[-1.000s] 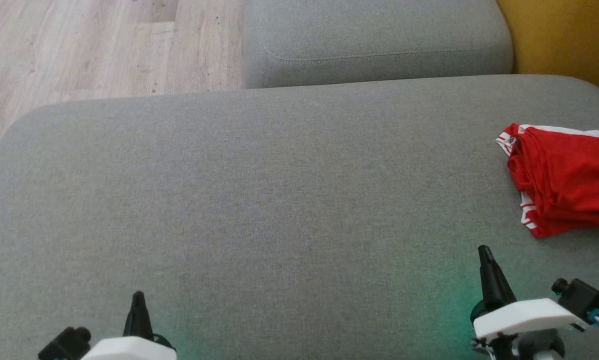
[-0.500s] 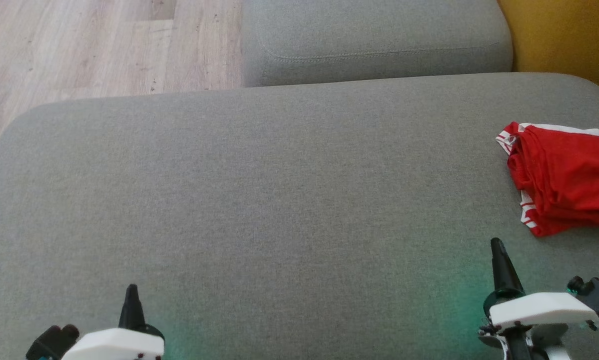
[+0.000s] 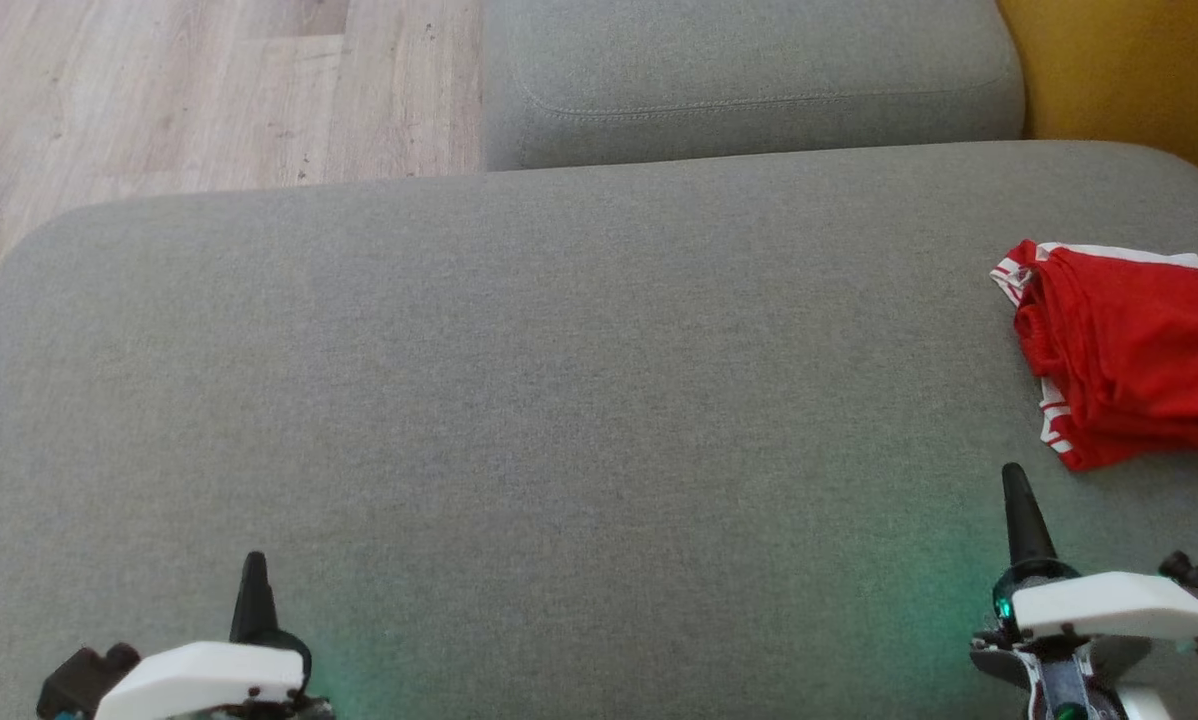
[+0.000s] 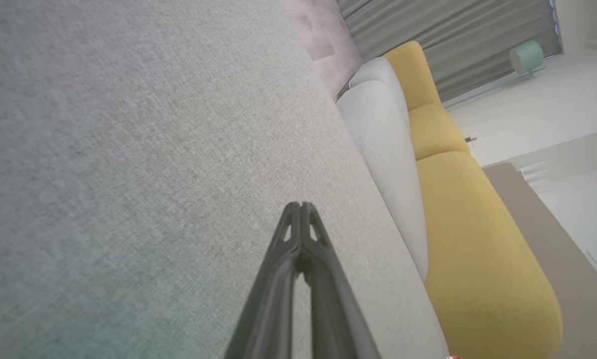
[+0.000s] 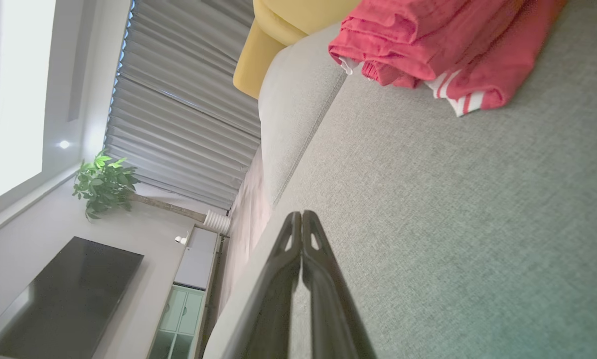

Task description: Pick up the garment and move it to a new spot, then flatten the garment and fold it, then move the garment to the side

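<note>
A red garment [image 3: 1129, 350] with white stripes lies folded in a small heap at the right edge of the grey cushion [image 3: 559, 380]; the right wrist view has it at the top [image 5: 428, 45]. My right gripper [image 3: 1014, 480] hovers low over the cushion just in front of the garment, apart from it, its fingers pressed together and empty [image 5: 302, 215]. Far from the garment, my left gripper [image 3: 254, 565] sits at the lower left, also shut on nothing [image 4: 301, 207].
A second grey cushion [image 3: 749, 80] lies behind the large one. Wooden floor [image 3: 189, 90] shows at the upper left. Yellow upholstery [image 3: 1129, 70] borders the upper right. In the right wrist view there are blinds [image 5: 179, 109], a plant [image 5: 101, 184] and a dark screen [image 5: 64, 294].
My right gripper has drifted right and slightly forward, toward the garment. My left gripper has slid a little left and forward. The garment has stayed in place.
</note>
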